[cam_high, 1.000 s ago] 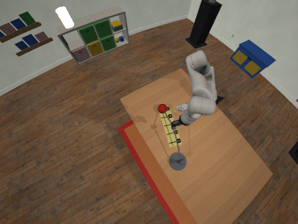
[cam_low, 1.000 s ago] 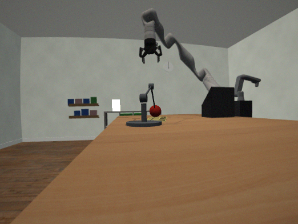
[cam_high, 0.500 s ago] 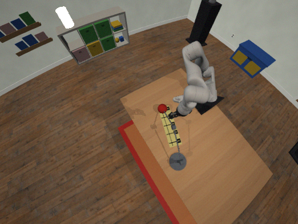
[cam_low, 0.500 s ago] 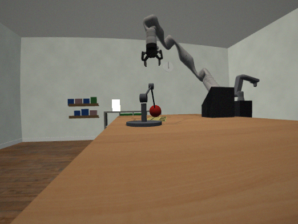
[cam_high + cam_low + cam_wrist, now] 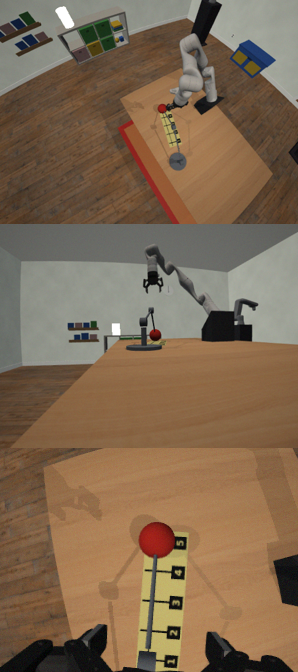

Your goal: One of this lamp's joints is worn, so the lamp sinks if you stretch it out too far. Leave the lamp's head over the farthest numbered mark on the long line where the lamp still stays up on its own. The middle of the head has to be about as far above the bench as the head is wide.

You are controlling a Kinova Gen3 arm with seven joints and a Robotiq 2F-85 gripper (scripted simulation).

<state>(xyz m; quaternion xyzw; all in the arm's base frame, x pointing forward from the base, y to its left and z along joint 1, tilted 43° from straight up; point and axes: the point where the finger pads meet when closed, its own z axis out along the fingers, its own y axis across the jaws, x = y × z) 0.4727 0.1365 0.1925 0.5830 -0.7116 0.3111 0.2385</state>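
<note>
Red ball head (image 5: 162,108) (image 5: 155,335) (image 5: 157,540) hangs over strip's 5 end, low above bench (image 5: 228,160) (image 5: 182,395) (image 5: 95,478). Gripper (image 5: 168,107) (image 5: 153,292) (image 5: 155,639) above, fingers wide, nothing held. Off-centre descent could knock thin lamp arm (image 5: 177,140) (image 5: 153,322) (image 5: 151,603); outstretched, worn joint may sink.

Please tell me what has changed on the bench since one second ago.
The gripper has moved away from the lamp's base, toward the red head. It took hold of nothing and remains open. The lamp stayed visibly as it was.
</note>
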